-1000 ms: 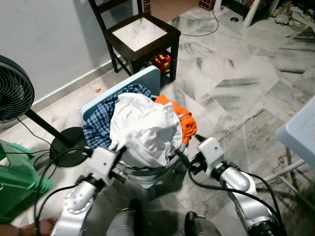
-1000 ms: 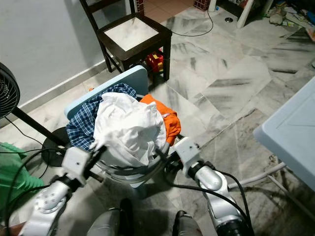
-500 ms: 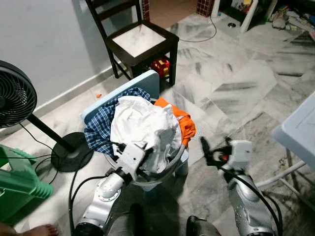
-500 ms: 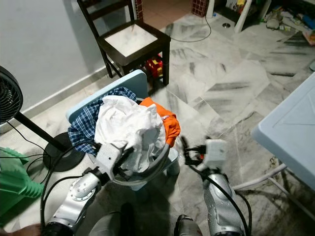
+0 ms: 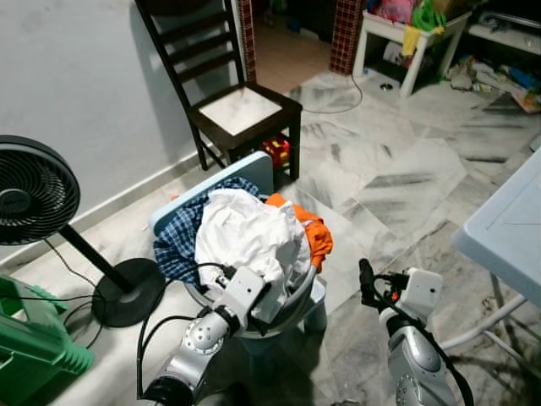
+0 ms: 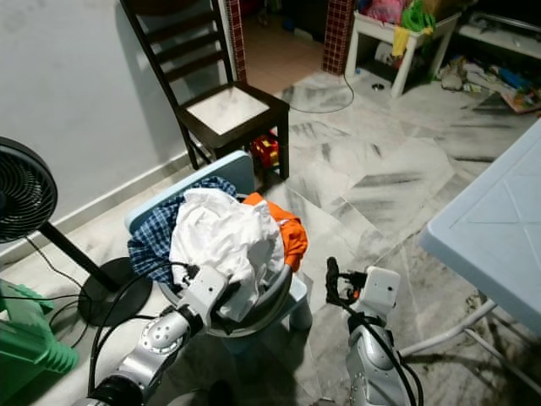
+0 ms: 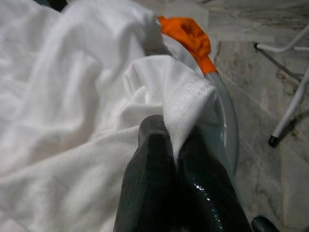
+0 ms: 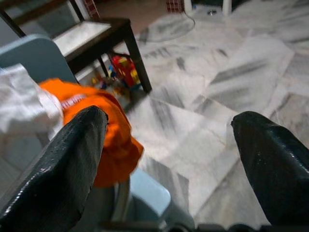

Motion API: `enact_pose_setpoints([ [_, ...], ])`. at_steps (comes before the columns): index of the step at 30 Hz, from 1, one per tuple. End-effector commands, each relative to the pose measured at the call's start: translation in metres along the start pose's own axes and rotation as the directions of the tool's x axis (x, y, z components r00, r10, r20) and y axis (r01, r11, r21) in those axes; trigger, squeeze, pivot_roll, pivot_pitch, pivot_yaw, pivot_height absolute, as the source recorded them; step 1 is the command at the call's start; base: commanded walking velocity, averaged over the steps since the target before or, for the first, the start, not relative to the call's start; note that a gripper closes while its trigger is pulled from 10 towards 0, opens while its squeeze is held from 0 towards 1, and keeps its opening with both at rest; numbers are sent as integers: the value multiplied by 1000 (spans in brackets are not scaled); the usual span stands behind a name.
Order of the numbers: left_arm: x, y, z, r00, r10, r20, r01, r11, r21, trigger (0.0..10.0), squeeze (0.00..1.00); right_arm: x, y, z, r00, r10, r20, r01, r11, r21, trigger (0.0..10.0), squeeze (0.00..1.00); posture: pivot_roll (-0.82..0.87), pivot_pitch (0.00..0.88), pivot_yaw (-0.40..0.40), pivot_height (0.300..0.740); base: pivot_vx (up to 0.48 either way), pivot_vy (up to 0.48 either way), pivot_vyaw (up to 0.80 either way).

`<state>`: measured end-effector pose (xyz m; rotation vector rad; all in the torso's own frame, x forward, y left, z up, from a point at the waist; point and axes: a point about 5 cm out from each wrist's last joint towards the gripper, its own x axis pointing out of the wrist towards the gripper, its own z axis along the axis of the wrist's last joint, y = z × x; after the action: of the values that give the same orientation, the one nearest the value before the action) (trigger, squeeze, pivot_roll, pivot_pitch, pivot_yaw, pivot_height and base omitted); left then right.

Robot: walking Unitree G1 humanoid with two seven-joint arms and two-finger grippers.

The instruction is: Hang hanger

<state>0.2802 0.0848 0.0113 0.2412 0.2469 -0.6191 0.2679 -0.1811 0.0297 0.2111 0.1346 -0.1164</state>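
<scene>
We saw a white garment (image 5: 249, 237) heaped over a blue-and-white checked shirt (image 5: 180, 238) and an orange cloth (image 5: 314, 233), a dark brown chair (image 5: 241, 106), a black fan (image 5: 32, 190), grey-veined marble floor (image 5: 406, 169), and a green plastic item (image 5: 34, 351).

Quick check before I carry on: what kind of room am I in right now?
Probably a lived-in room of a home: marble-patterned tile floor, a dark wooden chair by the wall, a standing fan, and a laundry basket heaped with clothes.
</scene>
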Motion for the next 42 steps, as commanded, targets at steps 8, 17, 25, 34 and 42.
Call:
enact_pose_setpoints([
  [8,4,6,9,999,-6,48,8,999,-44,10000,0,3,1,-2,1000,19,-10,-19,1000,5,10000,0,-175,29,70,740,0,0,-232],
  [17,15,6,38,984,35,175,-19,996,-92,10000,0,7,4,3,998,60,5,-60,998,-9,10000,0,-184,81,76,740,0,0,-622],
  [25,17,5,38,986,48,161,-35,996,-81,10000,0,11,9,6,996,88,12,-88,996,-34,10000,0,-188,104,71,740,0,0,0],
  [34,17,1,35,988,63,144,-50,995,-90,10000,0,10,2,8,997,76,18,-75,996,-46,10000,0,-199,132,76,740,-118,0,0],
  [42,18,1,34,989,53,135,-42,996,-82,10000,0,9,1,9,997,75,20,-73,996,-59,10000,0,-211,136,79,740,-270,0,0],
])
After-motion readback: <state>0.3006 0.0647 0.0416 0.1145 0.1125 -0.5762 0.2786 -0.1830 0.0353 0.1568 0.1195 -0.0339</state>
